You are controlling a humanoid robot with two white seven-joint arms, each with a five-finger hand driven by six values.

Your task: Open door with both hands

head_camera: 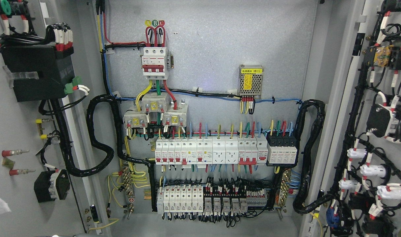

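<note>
Across my head view, the cabinet stands open: left door (26,138) swung to the left edge, right door (381,131) to the right edge, both showing wired inner faces. Between them the back panel (220,49) carries breaker rows (210,151). I see neither hand, so I cannot tell their state.

This looks like a work place for electric power, maybe a plant room, though little shows past the cabinet. A big grey metal cabinet (207,52) stands open, full of white switches (210,151), colored wires (200,93) and thick black cables (98,138).
</note>
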